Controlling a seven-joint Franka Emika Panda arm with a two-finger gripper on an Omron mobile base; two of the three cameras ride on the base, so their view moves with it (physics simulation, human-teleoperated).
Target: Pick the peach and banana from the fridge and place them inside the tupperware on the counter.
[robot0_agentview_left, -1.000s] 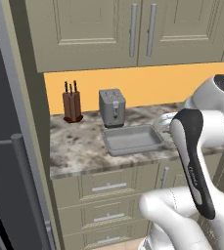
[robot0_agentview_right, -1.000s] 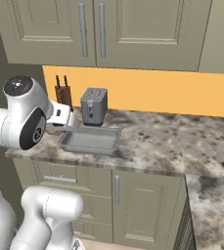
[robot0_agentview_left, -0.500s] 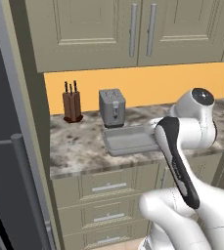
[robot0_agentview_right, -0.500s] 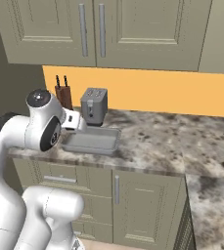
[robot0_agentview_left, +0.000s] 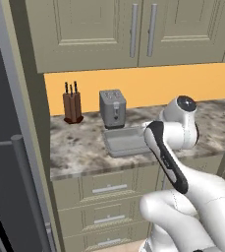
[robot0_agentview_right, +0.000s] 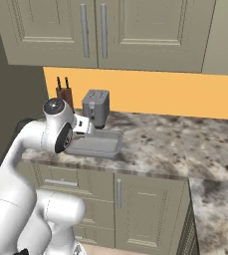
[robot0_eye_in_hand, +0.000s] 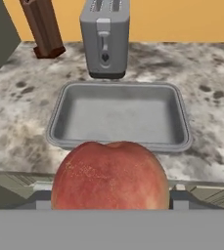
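Jaws clamped on round orange-red peach (robot0_eye_in_hand: pixel 110 175) | held at counter's (robot0_eye_in_hand: pixel 15 122) front edge, short of shallow grey rectangular tupperware (robot0_eye_in_hand: pixel 119 117) | tray lay straight ahead, long axis crosswise, before grey toaster (robot0_eye_in_hand: pixel 105 38)

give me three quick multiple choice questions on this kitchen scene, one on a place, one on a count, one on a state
1. What stands right behind the tupperware?
A. the toaster
B. a kettle
C. a bowl

2. How many knife handles stick out of the knife block?
A. one
B. three
C. six

3. What lies in the tupperware?
A. the banana
B. the peach
C. nothing

Answers:
1. A, the toaster stands at its far rim on the counter.
2. B, three dark handles show in the left base view.
3. C, its floor is bare; the peach sits in the gripper, short of it.
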